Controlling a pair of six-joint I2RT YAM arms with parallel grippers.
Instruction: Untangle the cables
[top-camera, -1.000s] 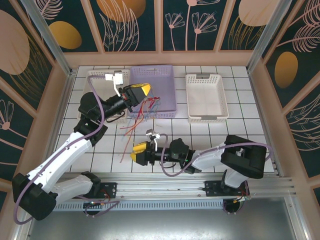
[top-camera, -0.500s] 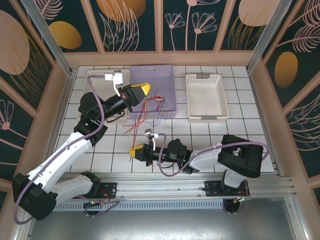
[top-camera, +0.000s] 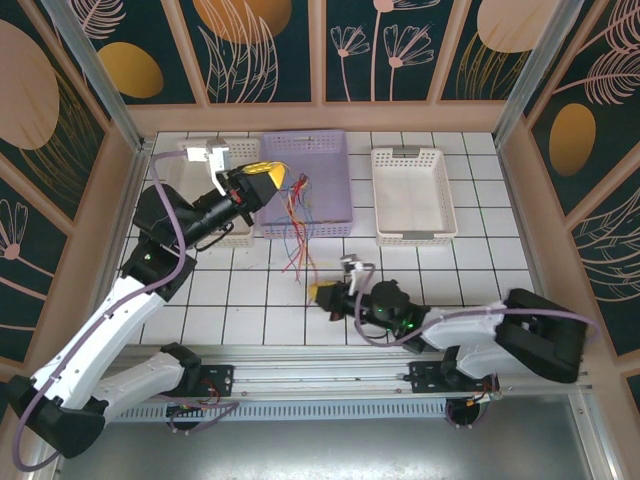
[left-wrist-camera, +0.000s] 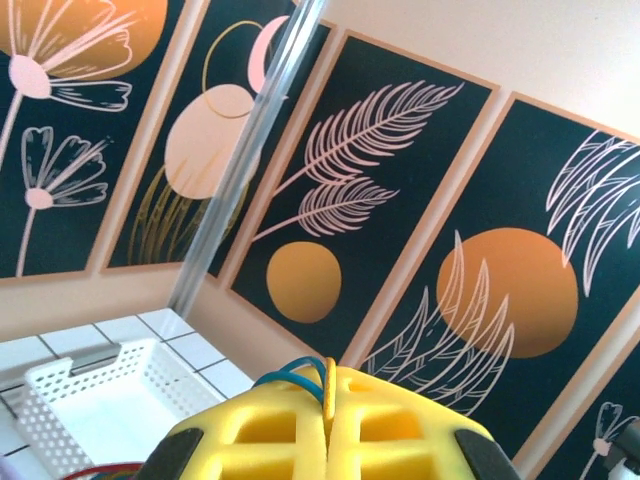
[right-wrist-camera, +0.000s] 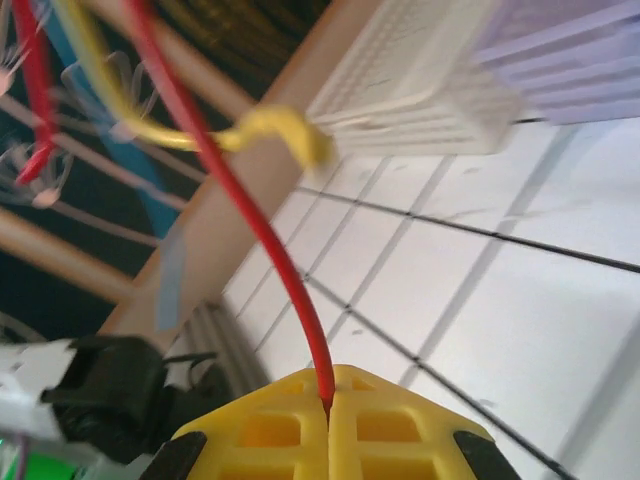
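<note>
So the cables (top-camera: 298, 235) are strung between the two arms right now, hanging in the air over the worktop (top-camera: 250, 300), just near of the purple basket (top-camera: 325, 160).

The left pincer (top-camera: 275, 180) is up high at the far end, pressed together on the top of the bundle. Its wrist cam shows blue and yellow strands caught right in the seam of the pads. The right pincer (top-camera: 320, 292) is down low near the worktop, pinching just the red cable (right-wrist-camera: 250, 230), which goes straight into the closed pads.

My read is that one end is held high as an anchor so the strands dangle and spread apart. The other arm has singled out red so it can be drawn clear of the rest.

The bundle's long axis runs far to near, leaning a bit right toward the near end. The top sits at the left pincer and the loose tails point down and toward the near side. On the right wrist cam the yellow cable (right-wrist-camera: 200, 138) and blue cable (right-wrist-camera: 150, 210) are off to the side of the red one. From the top view the strands are too thin for me to say exactly where they cross.
</note>
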